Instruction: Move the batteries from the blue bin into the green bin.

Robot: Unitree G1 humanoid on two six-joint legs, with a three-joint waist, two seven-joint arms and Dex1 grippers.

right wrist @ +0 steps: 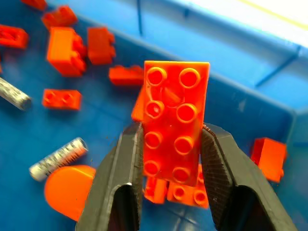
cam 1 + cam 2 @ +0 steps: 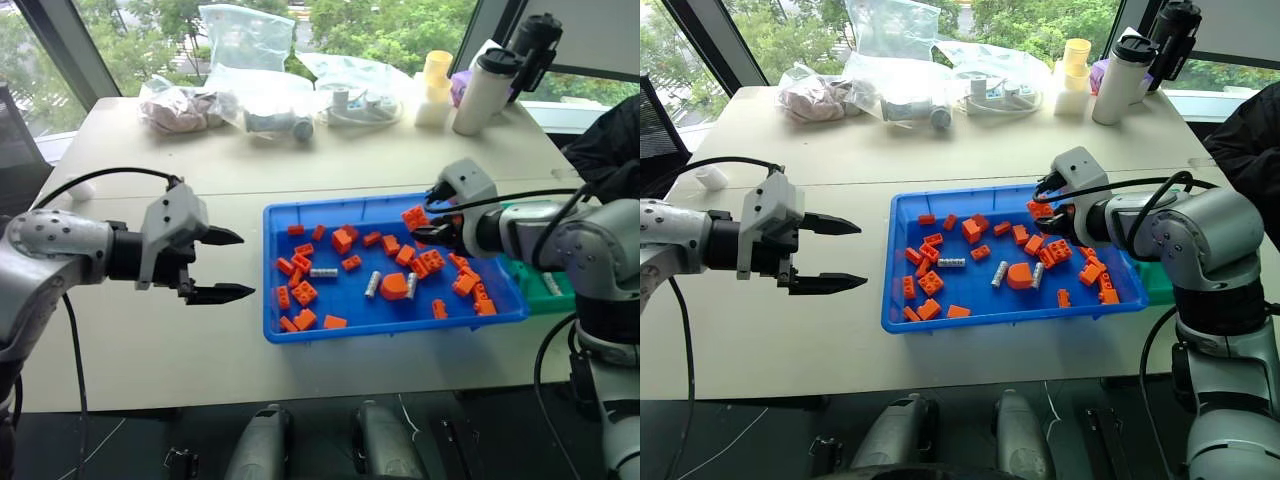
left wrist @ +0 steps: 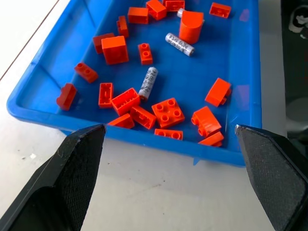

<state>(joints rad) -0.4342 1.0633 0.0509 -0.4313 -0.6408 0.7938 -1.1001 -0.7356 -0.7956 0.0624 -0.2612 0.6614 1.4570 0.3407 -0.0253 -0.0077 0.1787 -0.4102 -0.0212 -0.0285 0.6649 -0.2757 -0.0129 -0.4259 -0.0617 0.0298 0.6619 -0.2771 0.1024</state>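
Observation:
The blue bin [image 2: 275,330] lies on the table, scattered with orange bricks. Three silver batteries lie among them: one [image 2: 323,272] left of centre and two more [image 2: 372,285] [image 2: 411,285] beside a rounded orange piece. My right gripper [image 2: 437,213] hovers over the bin's far right part, shut on an orange eight-stud brick [image 1: 174,130]. Off the bin's left rim, my left gripper [image 2: 245,265] is open and holds nothing. The green bin [image 2: 545,292] sits against the blue bin's right side, mostly hidden by my right arm.
Clear plastic bags [image 2: 245,45], a white bottle [image 2: 483,90], a black bottle [image 2: 533,45] and a yellow cup [image 2: 437,68] line the table's far edge. A small white object [image 2: 712,177] lies at the far left.

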